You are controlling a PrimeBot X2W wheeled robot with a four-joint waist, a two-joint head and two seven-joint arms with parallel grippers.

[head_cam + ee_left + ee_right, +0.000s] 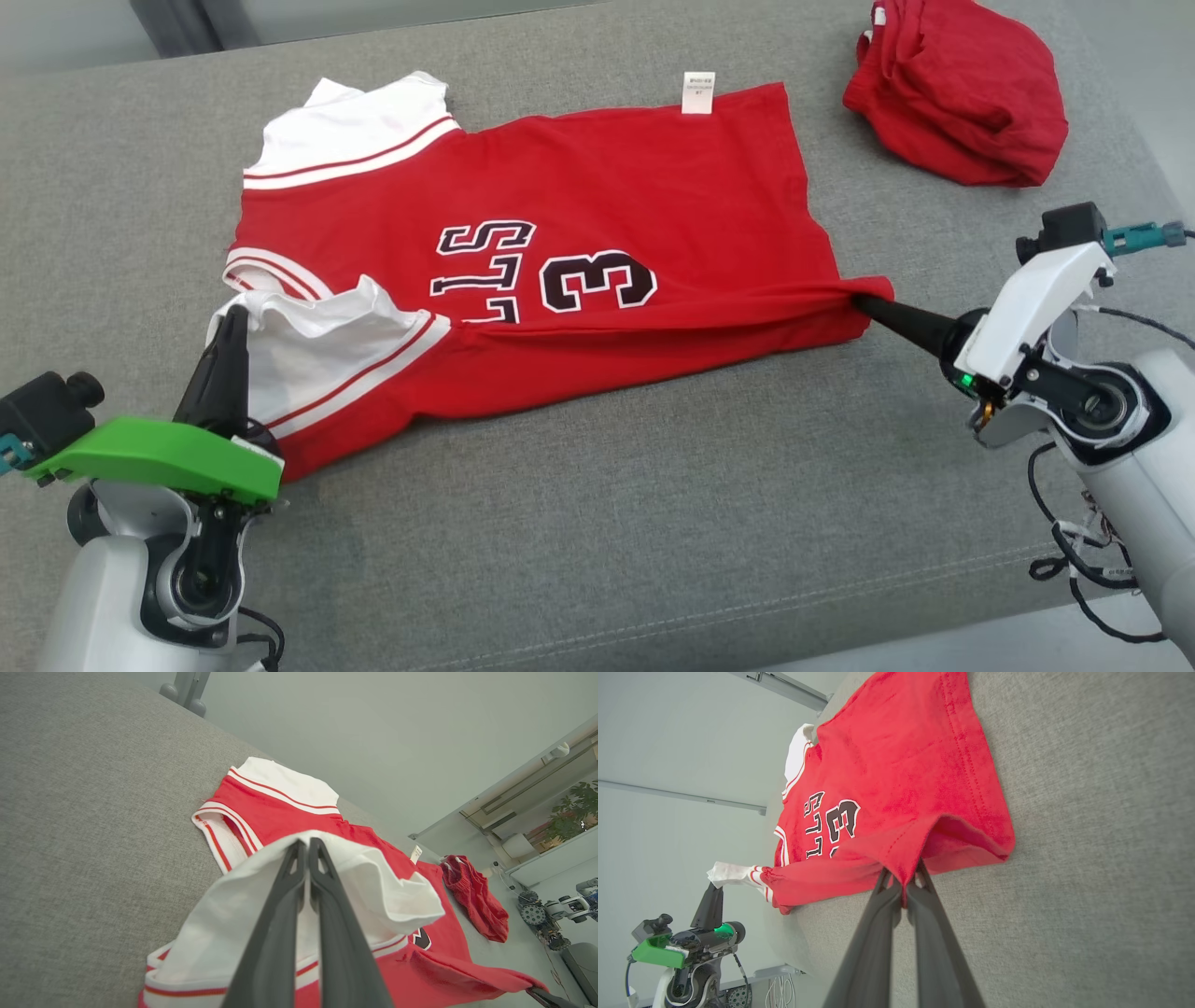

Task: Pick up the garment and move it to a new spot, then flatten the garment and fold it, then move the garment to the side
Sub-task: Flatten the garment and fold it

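The red jersey (560, 271) is laid out across the middle of the grey cushion (597, 523), number side up. Its white sleeve (317, 345) at 9 o'clock is pinched tight by the left gripper (231, 322), and the hem corner at 3 o'clock is clamped in the right gripper (864, 301). Looks like the near edge is set to be folded over, tbh. Both ends should be lifted together and carried toward 12 o'clock with the edge held taut, so no sag gets trapped underneath. The crumpled red garment (962, 93) at 2 o'clock is best steered clear of.
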